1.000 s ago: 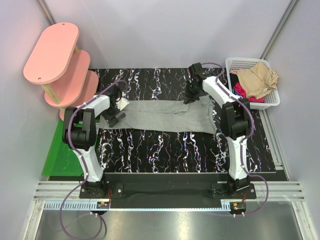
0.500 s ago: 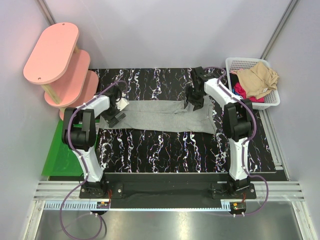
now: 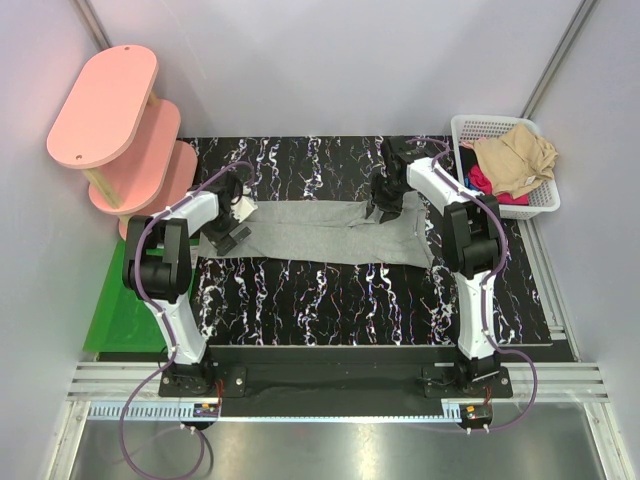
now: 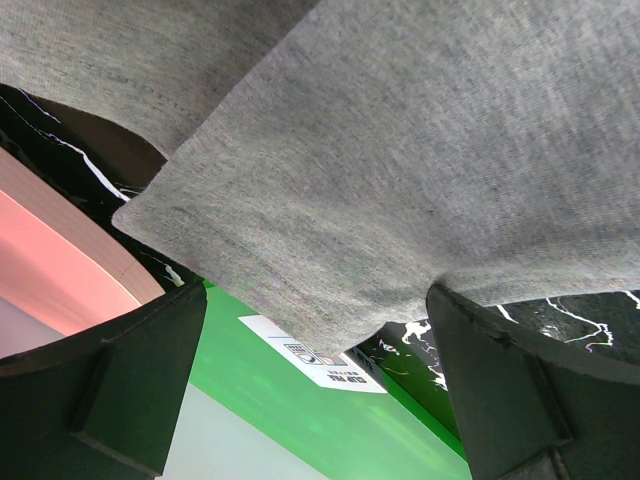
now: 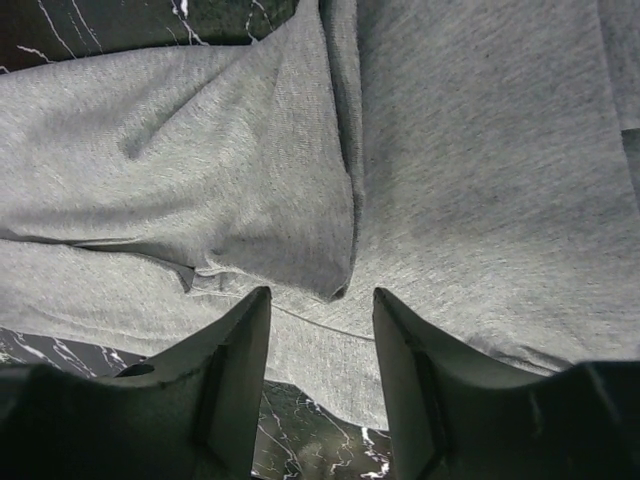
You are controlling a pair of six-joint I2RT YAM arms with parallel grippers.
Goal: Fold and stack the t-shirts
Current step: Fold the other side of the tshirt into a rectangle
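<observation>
Your soft, limp heather-grey t-shirt (image 3: 320,232) lies flat on the black marbled bench (image 3: 330,300), long axis running left to right. Expect it to sag and crease, so pinch doubled edges. Your left tool (image 4: 310,330) gapes wide at its left end; your right tool (image 5: 320,330) stands parted over a fold, gripping nothing

The top external camera looks steeply down from above and behind the near edge, taking in the whole table (image 3: 300,300). The left wrist camera sits very close over the left end of the grey t-shirt (image 4: 400,150), facing the green mat (image 4: 300,400). The right wrist camera looks down closely on the same shirt's far edge. All three views share that shirt.
</observation>
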